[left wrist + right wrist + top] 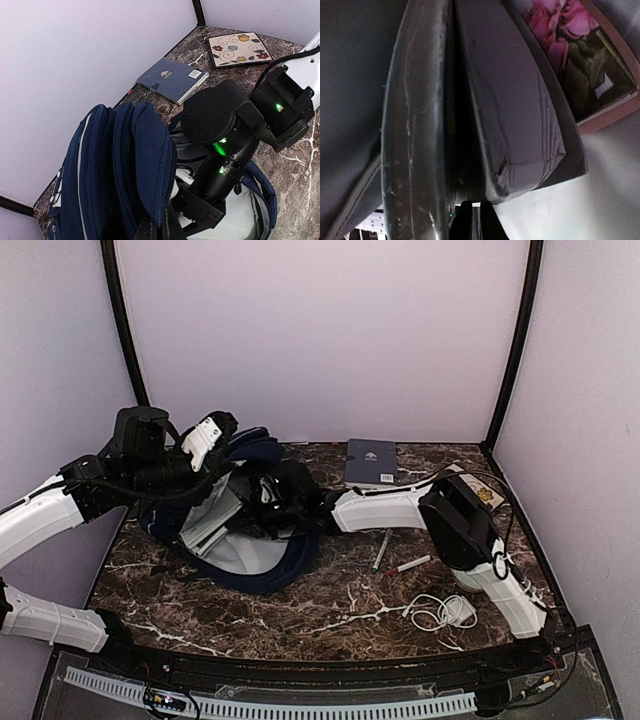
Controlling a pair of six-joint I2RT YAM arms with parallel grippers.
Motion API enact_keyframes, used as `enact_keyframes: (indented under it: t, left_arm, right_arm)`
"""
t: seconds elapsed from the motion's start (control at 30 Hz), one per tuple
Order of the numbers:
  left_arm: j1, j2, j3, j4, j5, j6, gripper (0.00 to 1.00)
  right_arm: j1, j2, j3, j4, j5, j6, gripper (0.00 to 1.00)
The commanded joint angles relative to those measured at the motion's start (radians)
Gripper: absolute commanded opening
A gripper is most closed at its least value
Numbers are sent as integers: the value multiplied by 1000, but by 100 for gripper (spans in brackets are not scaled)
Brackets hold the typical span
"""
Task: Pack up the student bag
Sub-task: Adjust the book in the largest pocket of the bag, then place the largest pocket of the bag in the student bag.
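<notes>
The student bag [262, 565], navy with a light grey lining [245, 552], lies open on the left half of the table. My left gripper [218, 448] holds its upper flap raised. In the left wrist view the navy flap [145, 150] hangs between that gripper's [162, 222] shut fingers. My right gripper [266, 502] reaches into the bag's mouth. In the right wrist view its fingers [479, 215] stand close together, with nothing seen between them, just below the spines of books [485, 110]. A flowered book cover [580, 55] lies behind them.
A navy notebook [370, 462] lies at the back by the wall. A flowered tile [239, 48] sits near the back right corner. A green pen [381, 550], a red marker [410, 566] and a white charger with its cable [442, 612] lie right of the bag.
</notes>
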Motion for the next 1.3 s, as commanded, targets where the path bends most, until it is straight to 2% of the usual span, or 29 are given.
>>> enact_keyframes:
  t: [0.0,0.13,0.33,0.47,0.6,0.7,0.77,0.8,0.9,0.97,1.07,1.2,1.27]
  left_arm:
    - [-12,-33,15,100,43,-5,0]
    - [-10,-16,4,66,-37,-11,0]
    - [-5,80,1,24,-176,-39,0]
    - [10,161,33,-7,-205,-60,0]
    - [18,232,67,-64,-191,-57,0]
    - [19,268,94,-115,-119,-58,31]
    - [19,274,119,-139,-6,-60,49]
    - [19,270,129,-142,72,-59,56]
    - [11,245,155,-95,315,-61,72]
    - [-2,245,182,-39,365,-67,77]
    - [-5,324,277,-17,358,-60,78]
    - [-2,551,500,-68,286,-47,79]
    - [1,722,667,-97,255,-37,79]
  right_arm:
    - [-40,72,174,2,98,13,7]
    - [-55,10,115,0,66,-5,11]
    - [-56,-257,-198,-26,-6,-123,27]
    - [-72,-440,-320,-234,37,-299,43]
    - [-136,-589,-386,-507,261,-506,63]
    - [-220,-632,-369,-699,537,-653,79]
    - [-277,-618,-340,-763,727,-734,92]
    - [-304,-602,-332,-762,759,-782,98]
    - [-393,-502,-253,-770,790,-863,100]
    - [-452,-411,-155,-809,741,-869,100]
    - [-526,-296,-52,-811,658,-864,100]
    - [-592,-173,59,-790,541,-830,100]
    - [-617,-114,93,-777,488,-796,97]
